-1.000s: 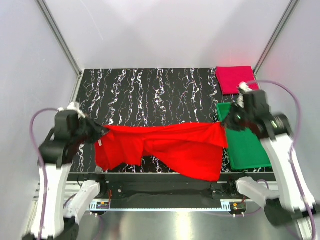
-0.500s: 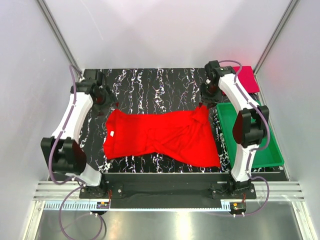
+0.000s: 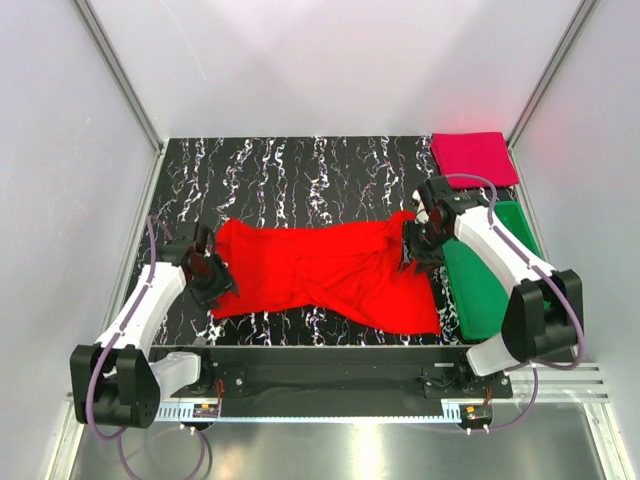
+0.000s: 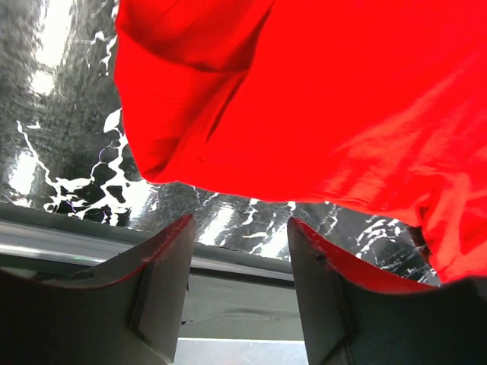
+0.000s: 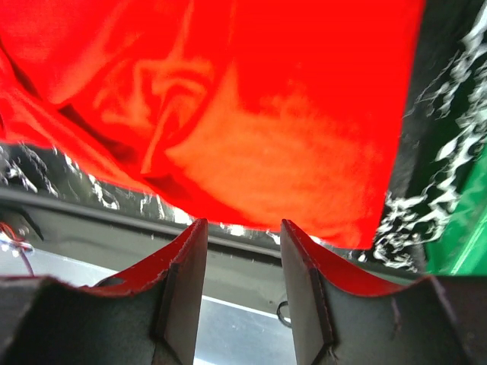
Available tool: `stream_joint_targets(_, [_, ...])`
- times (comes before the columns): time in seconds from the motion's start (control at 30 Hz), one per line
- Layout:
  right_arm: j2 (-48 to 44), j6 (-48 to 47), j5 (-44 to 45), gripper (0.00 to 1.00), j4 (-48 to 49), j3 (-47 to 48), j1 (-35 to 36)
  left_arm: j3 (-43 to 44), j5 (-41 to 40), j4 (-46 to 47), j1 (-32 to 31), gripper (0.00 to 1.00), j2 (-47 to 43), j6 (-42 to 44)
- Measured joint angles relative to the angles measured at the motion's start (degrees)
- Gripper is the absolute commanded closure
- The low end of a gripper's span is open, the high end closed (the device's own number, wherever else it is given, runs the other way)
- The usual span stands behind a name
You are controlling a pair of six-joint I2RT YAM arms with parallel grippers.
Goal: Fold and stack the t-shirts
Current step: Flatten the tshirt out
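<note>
Just beyond left claw (image 4: 239, 226), red t-shirt (image 4: 319, 99)

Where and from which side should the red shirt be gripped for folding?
Probably the red shirt by its two short ends: left gripper from the left, right gripper from the right. It lies flat, stretched lengthwise between them, both end edges exposed on the table.
</note>
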Motion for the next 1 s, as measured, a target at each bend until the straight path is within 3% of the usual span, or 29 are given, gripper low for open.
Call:
stream_joint_targets(0.07, [-2.5, 0.3, -1.2, 0.5, 0.5, -2.8, 0.4, -1.3, -0.2, 0.8, 0.0, 0.48, 0.1, -0.5])
stream_joint_targets(0.17, [-5.1, 0.7, -2.1, 0.5, 0.9, -5.0, 0.5, -2.5, -0.5, 3.4, 0.0, 0.62, 0.6, -1.1])
stream_joint_targets(0.23, [-6.4, 1.0, -2.3, 0.5, 1.2, -5.7, 0.6, -3.0, -0.4, 5.6, 0.0, 0.64, 1.9, -1.1])
stream_joint_targets(0.43, [-7.9, 1.3, -3.3, 0.5, 2.2, -5.9, 0.6, -3.9, 0.0, 10.7, 0.0, 0.62, 6.0, -1.4])
stream_joint_targets(0.7, [-8.0, 1.3, -3.5, 0.5, 2.8, -6.0, 0.6, -5.5, -2.8, 10.7, 0.0, 0.51, 5.3, -2.8])
stream_joint_targets(1.0, [-7.9, 1.7, -3.6, 0.5, 3.3, -6.1, 0.6, -5.5, -3.4, 12.2, 0.0, 0.62, 9.8, -3.0])
